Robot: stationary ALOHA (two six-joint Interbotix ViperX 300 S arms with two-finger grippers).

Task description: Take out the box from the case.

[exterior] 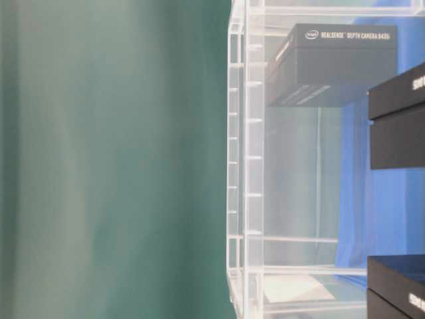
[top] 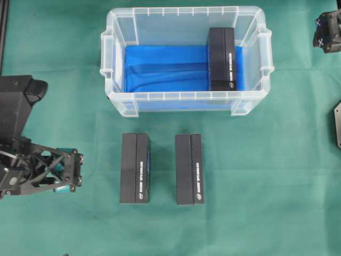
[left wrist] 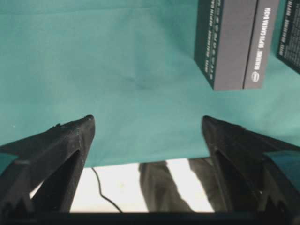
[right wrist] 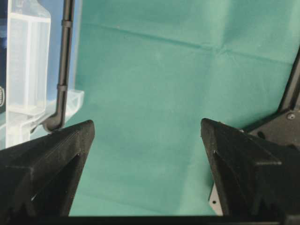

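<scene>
One box [top: 221, 58] sits in the case [top: 114, 64]; two boxes [top: 134, 167] outside.

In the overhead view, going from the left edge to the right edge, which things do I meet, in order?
Left gripper → left black box on the cloth → second black box on the cloth → black box inside the case → right gripper. The case spans several of these, so I leave it unplaced.

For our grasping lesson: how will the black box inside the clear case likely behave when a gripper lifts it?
The black box looks like rigid, flat-sided cardboard, so it probably stays stiff. Its smooth faces may slip. Sitting near the case wall, it could snag.
</scene>
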